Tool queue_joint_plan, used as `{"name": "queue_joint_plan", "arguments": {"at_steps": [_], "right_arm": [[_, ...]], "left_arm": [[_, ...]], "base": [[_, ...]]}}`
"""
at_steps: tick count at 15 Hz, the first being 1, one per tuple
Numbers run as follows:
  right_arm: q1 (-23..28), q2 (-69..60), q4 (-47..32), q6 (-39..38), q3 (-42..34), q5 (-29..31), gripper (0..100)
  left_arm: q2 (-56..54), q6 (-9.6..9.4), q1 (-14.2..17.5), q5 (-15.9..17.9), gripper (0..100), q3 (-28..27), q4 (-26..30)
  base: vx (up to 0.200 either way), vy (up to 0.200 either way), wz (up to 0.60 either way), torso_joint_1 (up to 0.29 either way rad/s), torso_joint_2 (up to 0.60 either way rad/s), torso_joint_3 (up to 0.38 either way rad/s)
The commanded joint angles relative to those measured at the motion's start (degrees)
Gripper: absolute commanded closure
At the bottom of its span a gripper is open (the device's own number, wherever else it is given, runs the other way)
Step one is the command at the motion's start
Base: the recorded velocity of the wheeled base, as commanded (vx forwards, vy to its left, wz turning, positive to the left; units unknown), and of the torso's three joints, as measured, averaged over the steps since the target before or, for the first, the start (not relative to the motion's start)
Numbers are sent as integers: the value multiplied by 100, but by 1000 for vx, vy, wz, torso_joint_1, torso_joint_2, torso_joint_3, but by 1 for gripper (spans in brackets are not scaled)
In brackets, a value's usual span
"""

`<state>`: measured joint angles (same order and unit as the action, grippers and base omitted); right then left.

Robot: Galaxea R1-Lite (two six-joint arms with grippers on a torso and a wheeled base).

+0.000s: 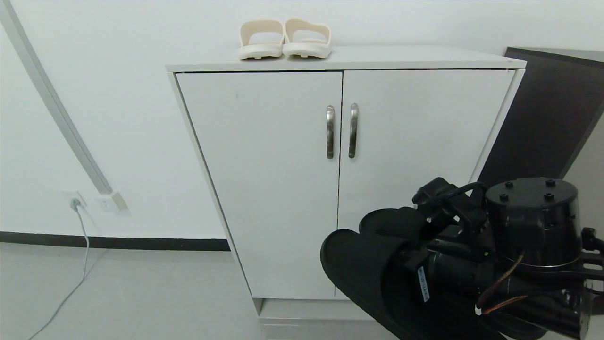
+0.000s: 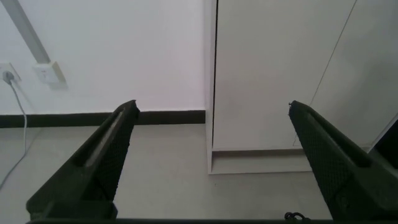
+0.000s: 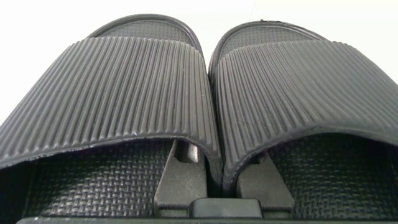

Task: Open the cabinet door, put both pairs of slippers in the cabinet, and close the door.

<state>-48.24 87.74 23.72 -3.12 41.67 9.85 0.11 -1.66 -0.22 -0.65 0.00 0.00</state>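
Black slippers (image 1: 363, 264) are near, low on the right, held side by side in the right gripper (image 3: 221, 180). The left gripper (image 2: 212, 107) is spread wide with nothing in it. Farther off stands the cabinet (image 1: 264, 189), both doors shut. Cream slippers (image 1: 284, 40) rest on its top, left of the middle.

Bright, soft, even light leaves the white wall (image 1: 118, 118) and cabinet (image 1: 264, 189) flat and pale. The cream slippers (image 1: 284, 40) cast only faint shadows beneath them (the black slippers (image 3: 143, 87) catch a dull sheen along their ribs); the handles (image 1: 330, 131) carry thin highlights.
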Motion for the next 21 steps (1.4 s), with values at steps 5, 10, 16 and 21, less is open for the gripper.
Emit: {"name": "queue_joint_plan", "arguments": {"at_steps": [5,10,16,21], "right_arm": [[-1,-2,168,4,-97,8,100],[-1,-11,203,75,-168,8,100],[7,24,282,66,-273,-18,100],[16,59,484,57,-423,-440,100]], "left_arm": [[604,324,-66,109,0,-343,-97],[2828,1203,-75,1330,0,-1705,-606],[4788,1185,-453,3237,0,-1881,-2180],[6827,1194,-2052,2860,0,-3375,-2663]], "base": [[0,0,0,0,0,0],[0,0,0,0,0,0],[0,0,0,0,0,0],[0,0,0,0,0,0]]}}
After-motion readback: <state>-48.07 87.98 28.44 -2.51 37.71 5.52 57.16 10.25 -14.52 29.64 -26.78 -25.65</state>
